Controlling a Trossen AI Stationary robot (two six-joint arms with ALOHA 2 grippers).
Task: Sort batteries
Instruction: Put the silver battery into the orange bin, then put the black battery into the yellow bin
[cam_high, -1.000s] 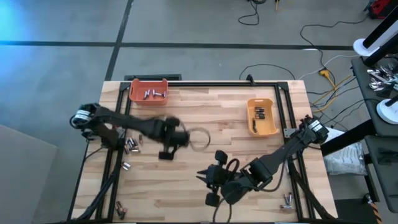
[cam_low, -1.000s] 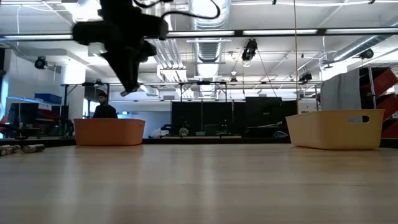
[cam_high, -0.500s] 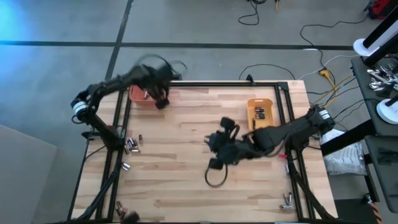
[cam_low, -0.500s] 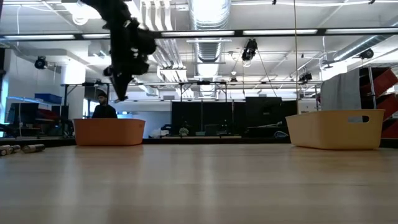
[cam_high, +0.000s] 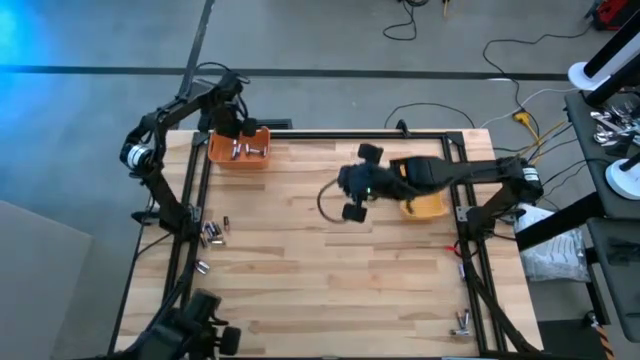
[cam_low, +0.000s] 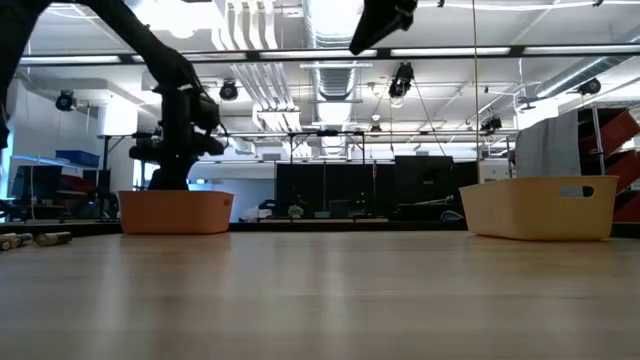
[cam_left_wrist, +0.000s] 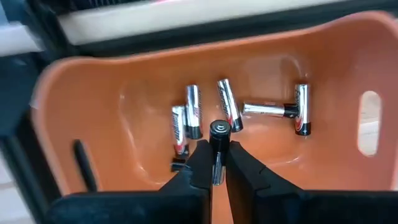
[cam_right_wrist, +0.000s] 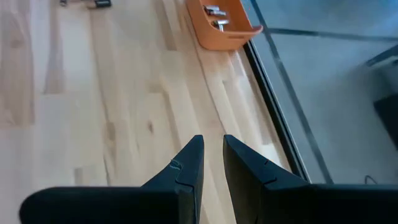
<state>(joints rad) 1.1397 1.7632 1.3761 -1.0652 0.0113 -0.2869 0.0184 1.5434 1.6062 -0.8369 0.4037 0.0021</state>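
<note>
The orange bin (cam_high: 262, 158) stands at the table's far left corner, with several silvery batteries (cam_left_wrist: 227, 112) lying on its floor. My left gripper (cam_left_wrist: 216, 155) hangs over it, pointing down, shut on one dark battery (cam_left_wrist: 219, 130). The low view shows that gripper (cam_low: 172, 165) just above the bin's rim (cam_low: 175, 195). My right gripper (cam_high: 340, 187) hovers over the middle of the table, beside the yellow bin (cam_high: 428, 205). Its fingers (cam_right_wrist: 189, 162) stand a narrow gap apart, with nothing showing between them. My left gripper pinches the dark battery by the sides of its body (cam_left_wrist: 216, 163) between the two fingertips. The fingers come from above and stand across the battery. One end (cam_left_wrist: 219, 129) sticks out sideways from between the fingertips. It is held roughly level, clear of the bin's floor.
Loose batteries lie by the table's left edge (cam_high: 210, 233), at the near left corner (cam_high: 190, 330) and at the near right corner (cam_high: 461, 322). The yellow bin, partly under my right arm, holds dark batteries (cam_high: 415, 184). Black frame rails (cam_high: 330, 132) run along the table's edges.
My left gripper has swung from the table's left middle to the far left corner, over the orange bin, rolling about its own axis and carrying the battery. My right gripper has gone from near the table's near edge toward the far side, up to the yellow bin.
</note>
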